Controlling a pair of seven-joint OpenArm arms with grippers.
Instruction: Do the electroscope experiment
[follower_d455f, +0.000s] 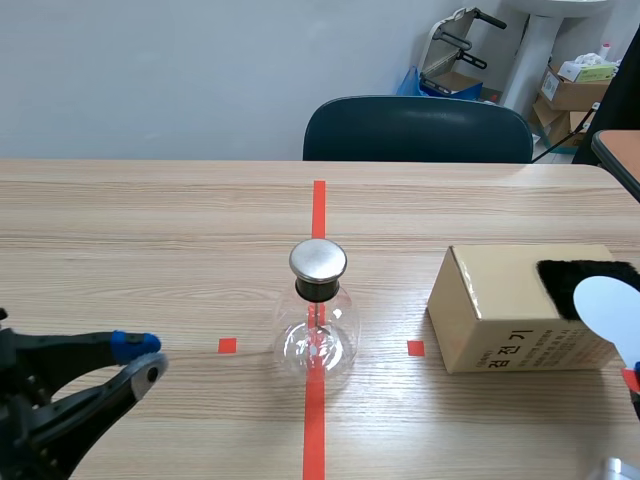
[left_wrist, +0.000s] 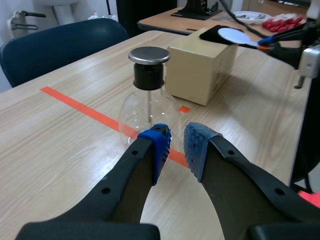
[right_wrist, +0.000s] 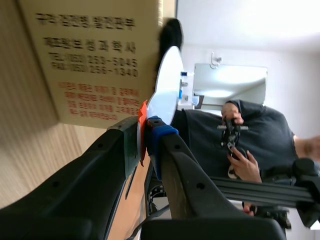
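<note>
My left hand (left_wrist: 176, 145) hangs low over the wood table (follower_d455f: 150, 230), fingers a little apart, holding nothing. The brown box (follower_d455f: 520, 320) sits on my right, and the glass bottle (follower_d455f: 318, 335) stands just ahead of my left hand. My right hand (right_wrist: 145, 132) pinches a white paddle (right_wrist: 166, 85) by the box's black fuzzy patch (follower_d455f: 556, 280)
</note>
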